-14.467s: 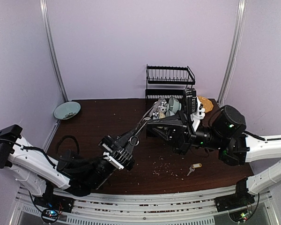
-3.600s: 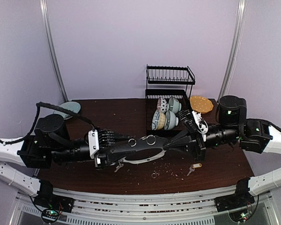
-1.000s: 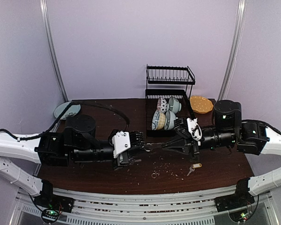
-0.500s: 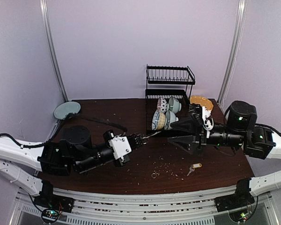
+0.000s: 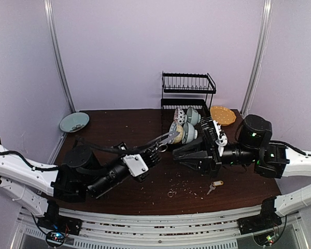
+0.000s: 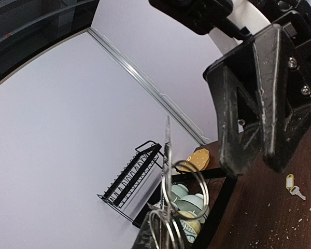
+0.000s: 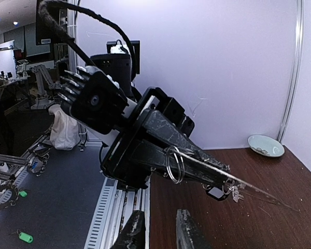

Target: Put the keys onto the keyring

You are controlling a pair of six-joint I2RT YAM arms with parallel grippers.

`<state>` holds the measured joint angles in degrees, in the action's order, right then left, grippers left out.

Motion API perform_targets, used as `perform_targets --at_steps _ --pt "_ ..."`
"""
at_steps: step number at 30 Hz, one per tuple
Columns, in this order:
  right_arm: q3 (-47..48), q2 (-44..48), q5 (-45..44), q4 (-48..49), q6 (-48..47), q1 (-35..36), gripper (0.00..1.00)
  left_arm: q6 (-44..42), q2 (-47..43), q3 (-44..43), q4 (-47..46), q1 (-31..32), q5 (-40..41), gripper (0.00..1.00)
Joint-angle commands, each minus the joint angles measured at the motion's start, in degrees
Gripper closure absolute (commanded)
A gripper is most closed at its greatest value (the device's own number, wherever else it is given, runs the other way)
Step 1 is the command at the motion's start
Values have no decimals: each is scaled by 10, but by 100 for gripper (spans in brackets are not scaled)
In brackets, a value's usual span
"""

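The left gripper (image 5: 154, 151), clamped on the keyring (image 5: 163, 138), lifts it toward the right gripper (image 5: 177, 153), which is apart and empty, likely for a regrip, while the keys (image 5: 214, 185) lie below.

Lilac walls (image 5: 145, 46) enclose a dark brown crumb-strewn table (image 5: 122, 124)

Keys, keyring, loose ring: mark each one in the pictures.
keys (image 5: 216, 183), top external view, on the yellow tag.
keyring (image 5: 166, 137), top external view, on the thin hoop's edge.
loose ring (image 5: 168, 194), top external view, on its rim.
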<state>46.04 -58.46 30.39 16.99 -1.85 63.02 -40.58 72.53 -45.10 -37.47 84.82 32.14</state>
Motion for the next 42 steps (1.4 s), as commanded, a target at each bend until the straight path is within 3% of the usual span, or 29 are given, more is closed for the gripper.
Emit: perform_targets --at_steps 1,13,21,31,38,42 --pt "-15 1 27 115 52 3 75 6 -8 -2 -60 1 -18 100" --pt "-18 -33 -14 203 103 4 73 13 -1 -5 -74 3 -37 100" --pt "-9 -55 -39 209 113 5 80 0 5 -2 -91 7 -36 100" --pt "1 -69 -15 217 126 5 74 -37 27 2 -116 9 7 100" --pt "-1 -72 -13 216 123 6 99 -87 37 14 -148 14 25 100" --pt "-12 -63 -19 204 107 6 100 -92 -5 57 -182 15 -28 100"
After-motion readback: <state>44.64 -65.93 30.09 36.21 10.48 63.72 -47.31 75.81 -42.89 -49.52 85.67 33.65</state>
